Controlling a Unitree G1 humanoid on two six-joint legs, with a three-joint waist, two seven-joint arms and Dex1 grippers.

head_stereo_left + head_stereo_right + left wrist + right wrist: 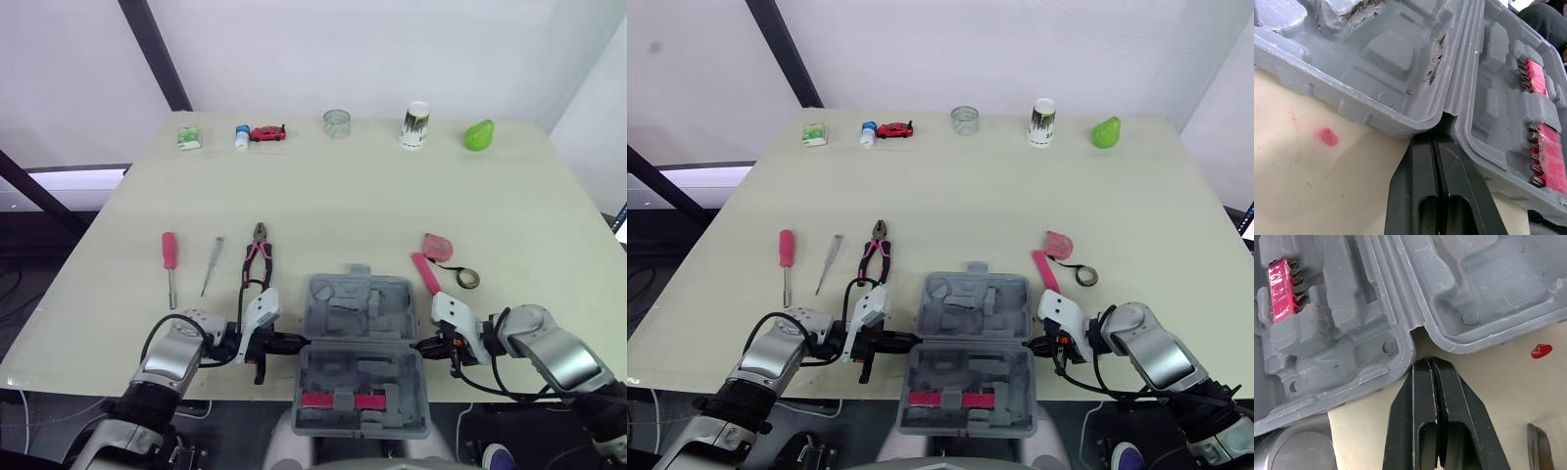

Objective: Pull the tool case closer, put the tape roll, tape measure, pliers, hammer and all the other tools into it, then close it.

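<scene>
**Left eye view: both hands pinched flat at the case's hinge**

Your left gripper has its two black fingers pressed together with nothing between them. The tips are tucked against the notch where the two halves of the tool case meet. Your right gripper is the same, fingers together and empty. Its tips sit right at the hinge notch on the opposite side, and you cannot tell whether they touch the plastic.

Between your hands the case lies open and flat. One half rests on the table; the half nearest you overhangs the edge and carries pink bit strips.

Just beyond your left hand lie the pliers. Further to that hand's outer side are a thin grey driver and a red screwdriver.

Just beyond your right hand lies a pink bar whose type you cannot make out. Close by it are the tape roll and the tape measure.

A dark object beside your right fingers is cut off at the frame edge. Well beyond both hands, a cup and a green pear shape stand at the table's far edge.
</scene>
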